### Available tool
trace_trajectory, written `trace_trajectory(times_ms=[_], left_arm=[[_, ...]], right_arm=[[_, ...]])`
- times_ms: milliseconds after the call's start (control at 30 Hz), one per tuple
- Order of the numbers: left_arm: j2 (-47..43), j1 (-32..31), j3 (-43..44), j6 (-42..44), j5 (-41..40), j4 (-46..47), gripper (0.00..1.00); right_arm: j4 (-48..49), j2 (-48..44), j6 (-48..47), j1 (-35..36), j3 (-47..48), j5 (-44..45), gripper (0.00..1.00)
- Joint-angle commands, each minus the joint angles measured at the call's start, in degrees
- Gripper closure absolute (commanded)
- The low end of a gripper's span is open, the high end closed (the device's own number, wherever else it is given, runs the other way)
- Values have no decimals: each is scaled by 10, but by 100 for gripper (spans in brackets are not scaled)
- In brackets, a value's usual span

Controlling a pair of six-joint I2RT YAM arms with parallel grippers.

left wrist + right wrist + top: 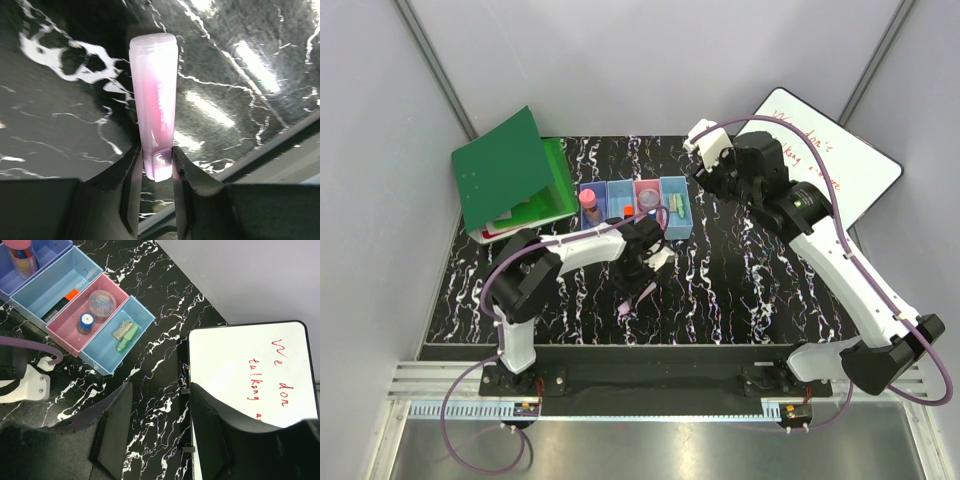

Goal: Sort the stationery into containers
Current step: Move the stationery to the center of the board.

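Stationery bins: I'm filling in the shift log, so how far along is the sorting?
Mostly done: a pink-capped item, an orange-capped marker, a round piece, a blue piece and a green highlighter lie in the four bins. In hand: the left claw is shut on a pink marker. Left: binning it. The right claw is open, empty. No other loose piece shows.
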Motion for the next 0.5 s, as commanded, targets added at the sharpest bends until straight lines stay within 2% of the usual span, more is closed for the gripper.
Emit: trace_trajectory(times_ms=[0,33,133,467], left_arm=[[30,-2,5,85,-128,66,100],[30,-4,8,95,-153,68,100],[22,-6,25,138,-161,76,100],[23,-7,79,334,-133,89,100]], right_arm=[[18,-10,9,-2,27,-1,43],[18,-10,8,-2,29,-1,43],[18,-11,7,-2,30,-3,43],[18,-16,10,-2,33,-5,43]])
